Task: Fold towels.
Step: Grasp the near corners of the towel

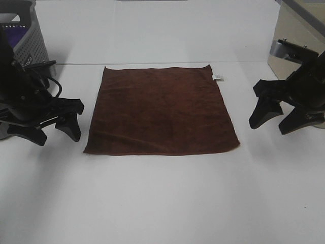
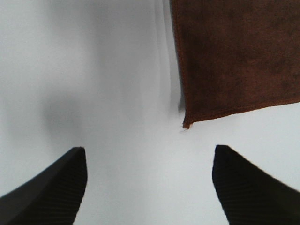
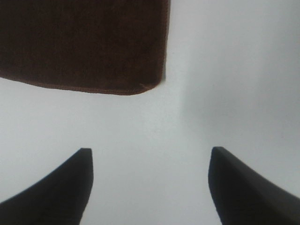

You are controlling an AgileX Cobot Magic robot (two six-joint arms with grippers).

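Observation:
The dark reddish-brown towel [image 1: 160, 111] lies flat and spread out in the middle of the white table, with a small white tag [image 1: 218, 77] at its far right edge. My left gripper [image 1: 57, 133] is open and empty, just left of the towel's near left corner [image 2: 186, 124]. My right gripper [image 1: 278, 120] is open and empty, to the right of the towel's right edge. The towel's near right corner [image 3: 154, 86] shows ahead of the right fingers [image 3: 61, 187].
A grey perforated basket [image 1: 28, 35] holding something purple stands at the far left corner. A beige box with a metal fixture [image 1: 287, 48] sits at the far right. The white table [image 1: 162, 203] runs bare in front of the towel.

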